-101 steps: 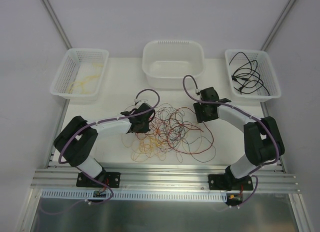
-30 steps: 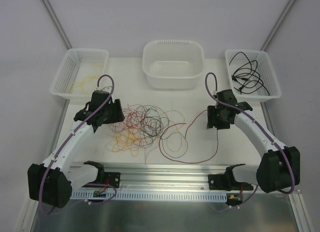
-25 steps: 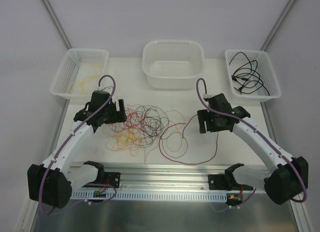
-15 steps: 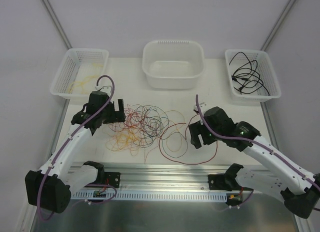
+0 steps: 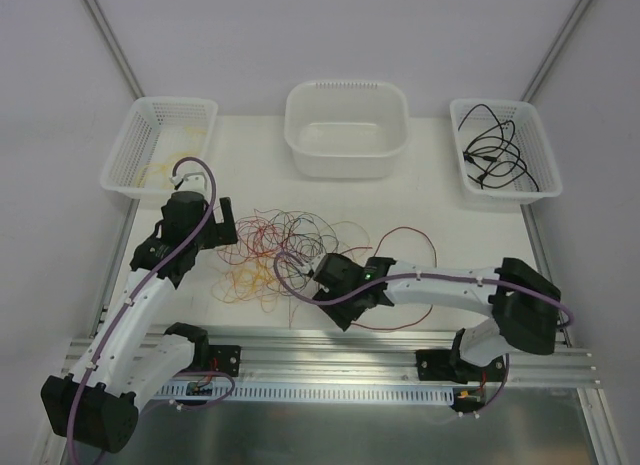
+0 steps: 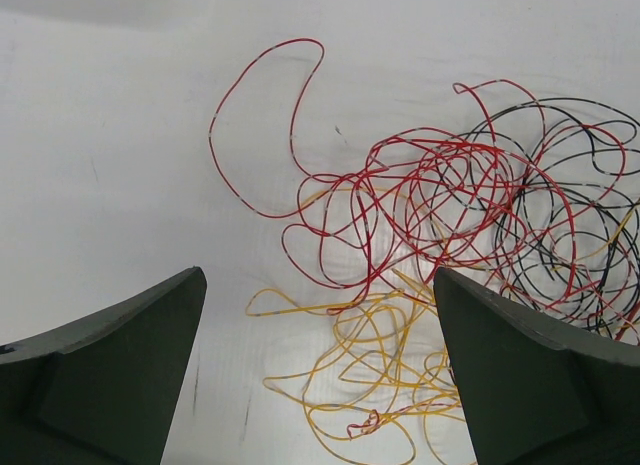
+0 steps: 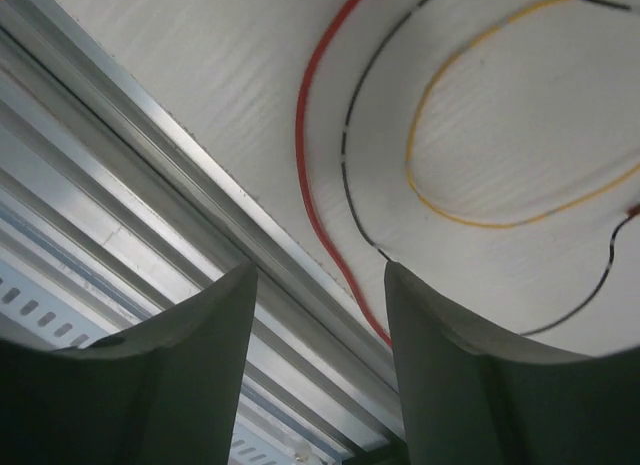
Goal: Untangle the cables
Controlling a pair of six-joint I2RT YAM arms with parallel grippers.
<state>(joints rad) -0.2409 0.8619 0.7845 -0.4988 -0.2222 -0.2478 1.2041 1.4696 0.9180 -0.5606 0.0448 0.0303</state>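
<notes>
The cables [image 5: 290, 250] lie in a loose tangle of red, yellow and black loops on the white table. One red loop [image 5: 410, 247] trails off to the right. My left gripper [image 5: 218, 231] hovers at the tangle's left edge, wide open. In the left wrist view, yellow cables [image 6: 370, 375] lie between its fingers, with red cables [image 6: 400, 195] and black cables [image 6: 590, 215] beyond. My right gripper [image 5: 338, 303] reaches across to the tangle's near side. It is open over the table's front edge, with a red cable [image 7: 310, 185] running beside one finger [image 7: 470, 365], not gripped.
Three white baskets stand along the back. The left basket [image 5: 125, 155] holds yellow wires, the middle basket [image 5: 346, 95] shows nothing inside, and the right basket [image 5: 540, 175] holds black cables. An aluminium rail [image 5: 330, 350] runs along the near edge, right under the right gripper [image 7: 320, 275].
The right arm has swung left and toward the near edge, from right of the tangle to its front. The left gripper let go, opened wide and drew back slightly left.
</notes>
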